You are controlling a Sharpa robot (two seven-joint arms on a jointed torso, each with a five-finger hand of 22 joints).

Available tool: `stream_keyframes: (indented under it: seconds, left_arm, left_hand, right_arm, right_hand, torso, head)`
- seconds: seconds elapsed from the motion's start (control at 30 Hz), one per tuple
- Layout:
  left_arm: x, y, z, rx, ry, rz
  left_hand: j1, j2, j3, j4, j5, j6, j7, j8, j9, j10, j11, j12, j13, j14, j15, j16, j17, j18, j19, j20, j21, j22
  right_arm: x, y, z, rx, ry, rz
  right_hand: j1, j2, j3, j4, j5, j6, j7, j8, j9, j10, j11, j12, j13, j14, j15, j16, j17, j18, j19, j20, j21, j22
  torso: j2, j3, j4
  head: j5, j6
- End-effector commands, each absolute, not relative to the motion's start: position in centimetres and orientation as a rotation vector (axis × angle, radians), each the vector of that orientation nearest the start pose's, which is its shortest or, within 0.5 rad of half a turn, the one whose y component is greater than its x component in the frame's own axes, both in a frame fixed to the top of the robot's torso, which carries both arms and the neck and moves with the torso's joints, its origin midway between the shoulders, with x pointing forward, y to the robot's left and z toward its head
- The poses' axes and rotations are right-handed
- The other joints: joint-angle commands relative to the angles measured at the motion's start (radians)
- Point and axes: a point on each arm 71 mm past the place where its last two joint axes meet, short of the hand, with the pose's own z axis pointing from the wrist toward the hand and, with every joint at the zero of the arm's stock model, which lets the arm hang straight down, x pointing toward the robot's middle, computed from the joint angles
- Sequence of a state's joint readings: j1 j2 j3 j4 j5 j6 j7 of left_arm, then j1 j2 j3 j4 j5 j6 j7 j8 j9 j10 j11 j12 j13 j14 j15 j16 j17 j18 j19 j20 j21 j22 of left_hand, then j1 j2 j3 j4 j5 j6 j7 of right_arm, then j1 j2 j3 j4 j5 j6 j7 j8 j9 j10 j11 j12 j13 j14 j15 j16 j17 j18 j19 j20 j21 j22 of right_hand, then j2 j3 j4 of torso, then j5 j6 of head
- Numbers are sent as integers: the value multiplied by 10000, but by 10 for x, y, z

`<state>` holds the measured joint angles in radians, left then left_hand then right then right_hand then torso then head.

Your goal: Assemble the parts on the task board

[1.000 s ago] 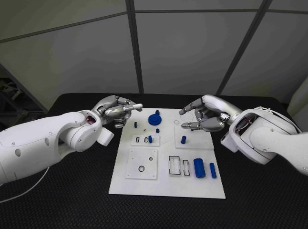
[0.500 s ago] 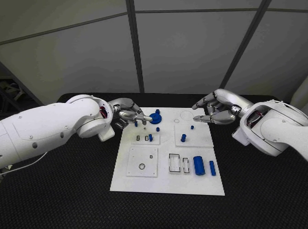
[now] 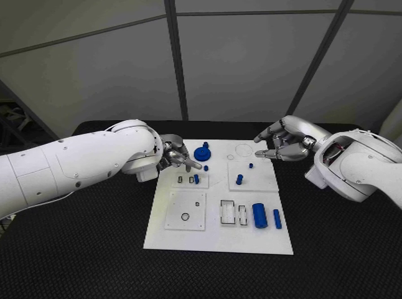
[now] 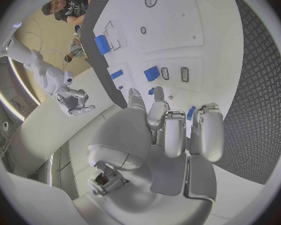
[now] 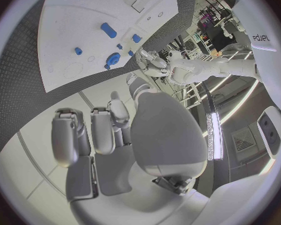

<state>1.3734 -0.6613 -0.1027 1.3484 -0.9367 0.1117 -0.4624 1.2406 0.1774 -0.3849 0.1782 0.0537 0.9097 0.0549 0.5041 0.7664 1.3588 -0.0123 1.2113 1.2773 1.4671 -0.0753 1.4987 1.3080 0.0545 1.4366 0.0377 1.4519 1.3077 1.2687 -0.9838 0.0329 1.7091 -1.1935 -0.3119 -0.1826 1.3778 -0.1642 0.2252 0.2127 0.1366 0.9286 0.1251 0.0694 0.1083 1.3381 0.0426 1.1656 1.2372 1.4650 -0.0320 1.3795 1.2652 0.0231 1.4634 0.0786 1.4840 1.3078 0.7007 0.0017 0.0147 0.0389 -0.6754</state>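
The white task board (image 3: 221, 233) lies in the middle of the table. On its far part stand a big round blue part (image 3: 202, 152) and several small blue pegs, two (image 3: 239, 180) in the right block. A thick blue cylinder (image 3: 259, 215) and a thin one (image 3: 276, 218) lie near its right edge. My left hand (image 3: 177, 159) reaches over the board's far left edge with its fingers half curled. In the left wrist view a blue peg (image 4: 190, 112) shows between the fingers (image 4: 168, 130); no grip on it is visible. My right hand (image 3: 286, 144) hovers off the far right corner, fingers apart, holding nothing.
Black textured table (image 3: 84, 249) surrounds the board on all sides. Raised white blocks with slots (image 3: 185, 213) and black-outlined recesses (image 3: 229, 213) take up the board's near half. My left forearm (image 3: 66, 168) crosses the table to the board's left.
My left hand has moved right and down onto the board's far left edge, covering a small peg there. My right hand has drawn back from the board towards its far right corner.
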Motion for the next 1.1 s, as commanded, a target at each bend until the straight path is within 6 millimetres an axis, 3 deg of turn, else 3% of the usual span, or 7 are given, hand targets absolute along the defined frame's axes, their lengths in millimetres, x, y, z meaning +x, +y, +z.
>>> stream_keyframes:
  seconds: [0.03, 0.33, 0.77, 0.93, 1.1]
  left_arm:
    - [530, 171, -172, -1627, 22653, -4036]
    - [530, 156, -173, -1079, 22966, -3769]
    - [529, 147, -176, -680, 23324, -3595]
    - [529, 146, -176, -597, 23423, -3532]
    - [528, 143, -177, -502, 23479, -3550]
  left_hand:
    - [-57, -119, -57, 134, -49, 77, -16, 79, 158, 107, -15, 136, 145, 807, -2, 84, 1885, -20, 79, -7, 60, 72]
    - [-193, -238, -229, 542, -48, 133, -78, 142, 611, 231, -69, 299, 385, 853, -46, 205, 2039, -53, 145, -51, 152, 268]
    - [94, -146, -87, 574, -9, 118, -90, 133, 894, 238, -81, 279, 450, 857, -53, 212, 2058, -50, 126, -63, 153, 274]
    - [283, -104, 41, 586, 288, 98, -83, 70, 1126, 246, -72, 257, 511, 860, -46, 214, 2072, -51, 122, -51, 157, 296]
    - [325, -103, 68, 594, 376, 99, -83, 47, 1191, 248, -72, 245, 526, 862, -45, 215, 2077, -51, 120, -49, 158, 301]
  right_arm:
    - [471, -219, -115, 1174, 16334, 7583]
    - [474, -218, -115, 1181, 16280, 7588]
    - [475, -216, -116, 1166, 16305, 7603]
    - [476, -215, -116, 1157, 16317, 7609]
    - [476, -214, -117, 1143, 16342, 7617]
  right_hand:
    - [11, -34, -8, 72, 41, 55, 10, 43, 15, 19, -12, 12, -23, 345, -19, -42, -17, 111, 195, 1, -48, 1249]
    - [5, -38, -12, 81, 45, 61, 9, 42, 16, 16, -13, 5, -29, 335, -20, -72, -61, 120, 172, 0, -73, 1212]
    - [4, -39, -13, 87, 52, 70, 6, 42, 18, 16, -15, 4, -30, 331, -21, -85, -77, 123, 165, -1, -82, 1200]
    - [4, -39, -13, 87, 52, 70, 6, 42, 18, 16, -15, 4, -30, 331, -21, -85, -77, 123, 165, -1, -82, 1200]
    - [4, -39, -13, 87, 52, 70, 6, 42, 18, 16, -15, 4, -30, 331, -21, -85, -77, 123, 165, -1, -82, 1200]
  torso:
    - [17, -10, 14]
    - [12, -19, 7]
    - [13, -24, 20]
    - [15, -20, 14]
    - [16, -23, 22]
  head:
    - [3, -23]
    - [25, -80]
    - [16, -131]
    - [25, -158]
    - [18, -179]
